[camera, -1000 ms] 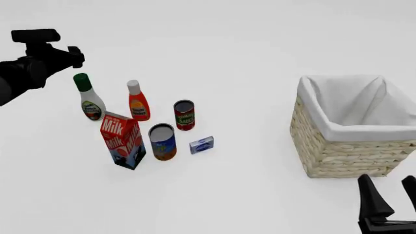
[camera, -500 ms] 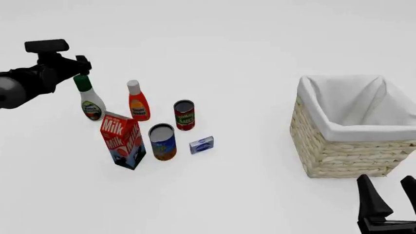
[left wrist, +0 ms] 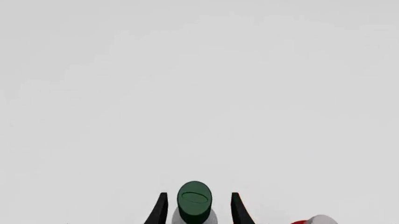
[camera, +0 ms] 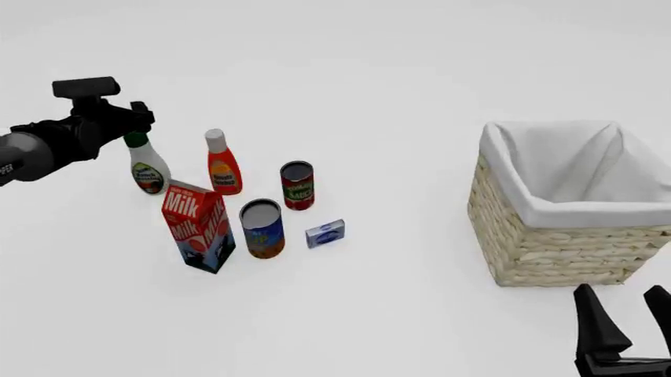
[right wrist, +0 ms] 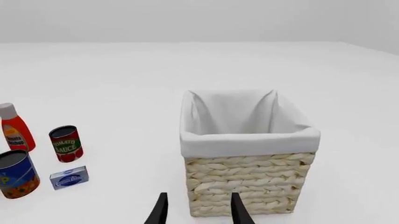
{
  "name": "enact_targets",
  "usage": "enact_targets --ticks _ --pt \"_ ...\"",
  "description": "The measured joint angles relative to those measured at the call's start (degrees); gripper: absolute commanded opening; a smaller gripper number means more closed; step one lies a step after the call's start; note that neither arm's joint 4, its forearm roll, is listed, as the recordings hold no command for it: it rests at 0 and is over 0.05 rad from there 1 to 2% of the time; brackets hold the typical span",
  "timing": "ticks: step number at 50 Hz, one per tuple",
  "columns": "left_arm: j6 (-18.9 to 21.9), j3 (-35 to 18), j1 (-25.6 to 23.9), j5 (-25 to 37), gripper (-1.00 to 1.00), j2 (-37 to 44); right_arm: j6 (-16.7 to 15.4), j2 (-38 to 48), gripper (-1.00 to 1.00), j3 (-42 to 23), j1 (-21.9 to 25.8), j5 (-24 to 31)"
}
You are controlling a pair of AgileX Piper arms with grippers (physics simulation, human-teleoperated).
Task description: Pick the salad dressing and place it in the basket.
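Left wrist view shows the left gripper (left wrist: pixel 197 211) open, its black fingers either side of the dark green cap of the white salad dressing bottle (left wrist: pixel 194 201), not visibly touching. Front view: the bottle stands upright on the white table (camera: pixel 367 102), left of a red white-capped bottle (camera: pixel 221 164), well apart from the square wicker cloth-lined basket (camera: pixel 555 236). Right gripper (camera: pixel 629 330) hangs open near the basket.

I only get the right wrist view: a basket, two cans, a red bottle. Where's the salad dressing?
Observer: The salad dressing stands on the table left of the red bottle, outside your picture.
Operator: Is anything near it?
Observer: The left gripper is at its cap, one finger on each side, not closed on it.
Operator: What else am I missing?
Observer: A milk carton stands nearer the arms than the dressing.
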Motion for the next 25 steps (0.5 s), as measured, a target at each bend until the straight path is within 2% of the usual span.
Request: enact_targets --ticks 25 --pt "-0.3 -0.6 0.6 -0.7 1.0 2.9 -0.1 -0.4 1.0 0.0 -0.1 0.8"
